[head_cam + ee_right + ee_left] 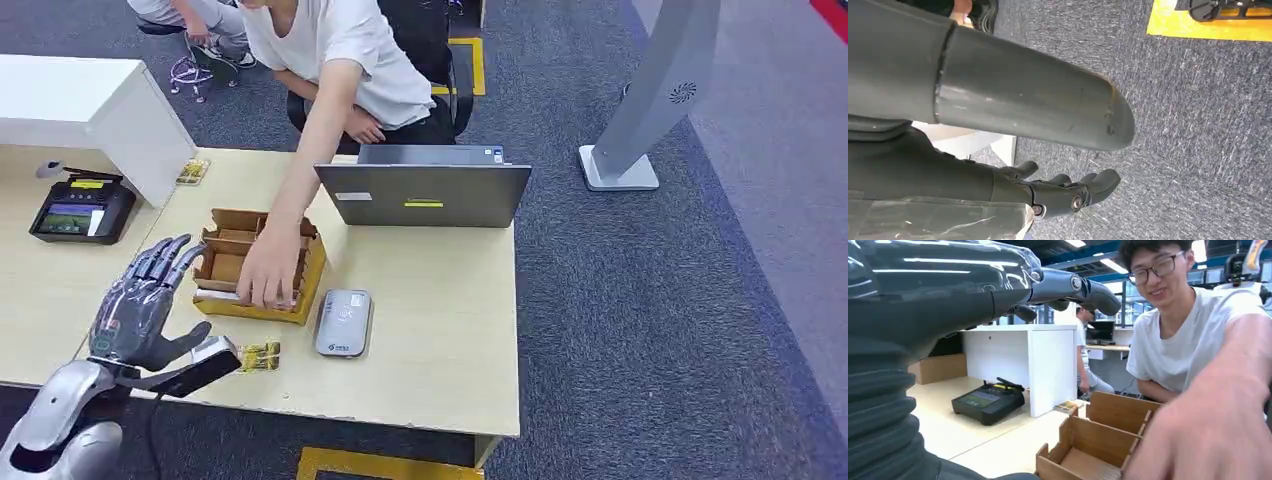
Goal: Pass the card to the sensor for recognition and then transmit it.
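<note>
One card on table, just beside left robot hand, fingers spread, empty.

Left arm: I see a shiny silver shell, round and smooth.
Left hand: I see dark grey fingers, glossy, with small light marks on the back.
Left thumb: it looks thick and grey with a dark tip.
Left wrist cover: I see dark grey rubber with ribs like a bendy straw.
Right hand: I see dark fingers with one small round silver screw.
Right thumb: it is a fat grey tube with a scuffed, rounded end.
</note>
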Robot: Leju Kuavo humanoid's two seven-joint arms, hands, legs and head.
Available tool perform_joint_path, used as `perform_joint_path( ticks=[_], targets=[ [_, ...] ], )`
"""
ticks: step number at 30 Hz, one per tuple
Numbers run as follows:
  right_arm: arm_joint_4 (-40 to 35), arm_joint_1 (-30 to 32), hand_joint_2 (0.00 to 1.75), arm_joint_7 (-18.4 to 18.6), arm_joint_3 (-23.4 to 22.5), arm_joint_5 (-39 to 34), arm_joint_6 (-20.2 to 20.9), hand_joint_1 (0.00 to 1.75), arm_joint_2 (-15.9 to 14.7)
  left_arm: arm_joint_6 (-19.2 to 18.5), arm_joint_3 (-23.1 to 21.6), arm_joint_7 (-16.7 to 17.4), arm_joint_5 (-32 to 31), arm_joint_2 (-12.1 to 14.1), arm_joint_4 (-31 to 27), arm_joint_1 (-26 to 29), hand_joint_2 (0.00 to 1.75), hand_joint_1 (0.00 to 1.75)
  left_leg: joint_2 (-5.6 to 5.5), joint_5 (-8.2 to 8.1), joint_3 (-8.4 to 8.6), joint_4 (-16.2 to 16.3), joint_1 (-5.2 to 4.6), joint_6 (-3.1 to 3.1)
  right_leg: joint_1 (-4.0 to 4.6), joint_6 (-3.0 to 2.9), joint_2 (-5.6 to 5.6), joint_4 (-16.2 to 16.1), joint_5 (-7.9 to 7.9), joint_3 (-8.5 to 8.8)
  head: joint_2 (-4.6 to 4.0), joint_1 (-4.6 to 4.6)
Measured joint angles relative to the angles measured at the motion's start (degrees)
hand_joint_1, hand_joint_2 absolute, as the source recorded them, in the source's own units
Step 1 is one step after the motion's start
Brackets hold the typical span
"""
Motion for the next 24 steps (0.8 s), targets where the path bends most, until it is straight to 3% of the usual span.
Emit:
perform_joint_path(
  ticks=[15, 24],
  targets=[
    [0.0, 0.0, 0.0, 0.0, 0.0, 0.15, -0.17, 0.0, 0.07, 0.0, 3.35, -1.22, -0.85, -3.17, -0.37, 3.73, 1.75, 0.0, -0.01, 0.0, 0.0, 0.0, -0.01, 0.0, 0.0, 0.01, -0.01, -0.01, 0.0, 0.0, 0.0, 0.0],
    [0.0, -0.04, 0.0, 0.0, 0.0, 0.13, -0.18, 0.0, 0.07, -0.04, 3.35, -1.62, -0.96, -3.5, -0.37, 3.61, 1.75, 0.0, -0.01, 0.0, 0.01, 0.0, -0.01, 0.0, 0.0, 0.01, -0.02, -0.01, 0.0, 0.0, 0.0, 0.0]
  ],
)
